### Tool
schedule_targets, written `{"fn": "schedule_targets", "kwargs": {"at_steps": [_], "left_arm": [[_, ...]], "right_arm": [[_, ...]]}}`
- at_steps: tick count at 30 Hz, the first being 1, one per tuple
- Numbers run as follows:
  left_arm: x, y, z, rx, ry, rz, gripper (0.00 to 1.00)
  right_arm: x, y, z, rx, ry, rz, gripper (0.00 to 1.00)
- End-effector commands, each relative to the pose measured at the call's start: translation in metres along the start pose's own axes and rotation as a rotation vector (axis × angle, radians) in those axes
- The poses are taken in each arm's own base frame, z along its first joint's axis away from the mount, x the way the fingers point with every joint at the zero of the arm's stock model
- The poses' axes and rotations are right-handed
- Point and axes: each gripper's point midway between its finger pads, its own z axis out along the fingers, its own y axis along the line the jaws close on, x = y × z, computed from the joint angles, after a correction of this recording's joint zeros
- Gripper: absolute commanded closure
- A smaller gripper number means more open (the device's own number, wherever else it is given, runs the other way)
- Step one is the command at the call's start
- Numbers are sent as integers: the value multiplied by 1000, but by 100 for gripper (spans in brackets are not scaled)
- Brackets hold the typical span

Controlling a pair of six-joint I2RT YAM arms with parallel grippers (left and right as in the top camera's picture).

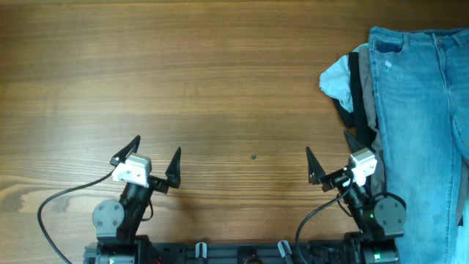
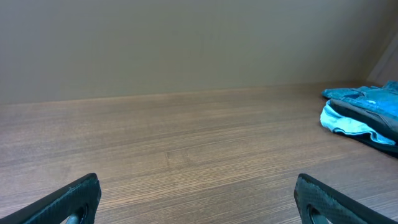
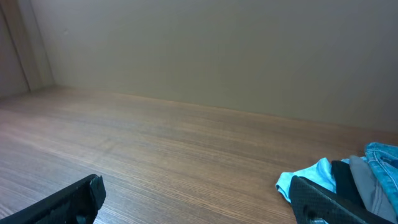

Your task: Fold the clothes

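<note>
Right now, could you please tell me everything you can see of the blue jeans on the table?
The jeans are mid-blue denim with paler faded patches. They lie spread flat at the right edge of the table, waistband toward the far side, legs running toward the near edge and partly out of frame. A pocket and seams show. They rest on a light blue garment and a dark garment.

Clothes pile at tabletop's right edge — blue jeans (image 1: 421, 110) spread flat on top, light-blue (image 1: 338, 79) and black garments (image 1: 356, 95) bunched underneath.
</note>
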Motion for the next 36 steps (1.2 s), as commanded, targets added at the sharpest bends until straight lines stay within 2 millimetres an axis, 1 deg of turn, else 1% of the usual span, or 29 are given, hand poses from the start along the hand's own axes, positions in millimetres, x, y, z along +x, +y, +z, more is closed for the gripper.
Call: {"fn": "schedule_targets", "kwargs": {"at_steps": [1, 33, 34, 35, 36], "left_arm": [[2, -1, 0, 6, 4, -7, 0], [2, -1, 0, 6, 4, -7, 0], [1, -1, 0, 6, 3, -6, 0], [-4, -2, 0, 7, -17, 8, 0], [-6, -2, 0, 8, -26, 10, 0]], "right_arm": [[2, 2, 1, -13, 11, 68, 0], [2, 2, 1, -13, 11, 68, 0], [2, 2, 1, -13, 11, 67, 0], [1, 2, 1, -12, 6, 65, 0], [-3, 2, 1, -14, -12, 59, 0]]}}
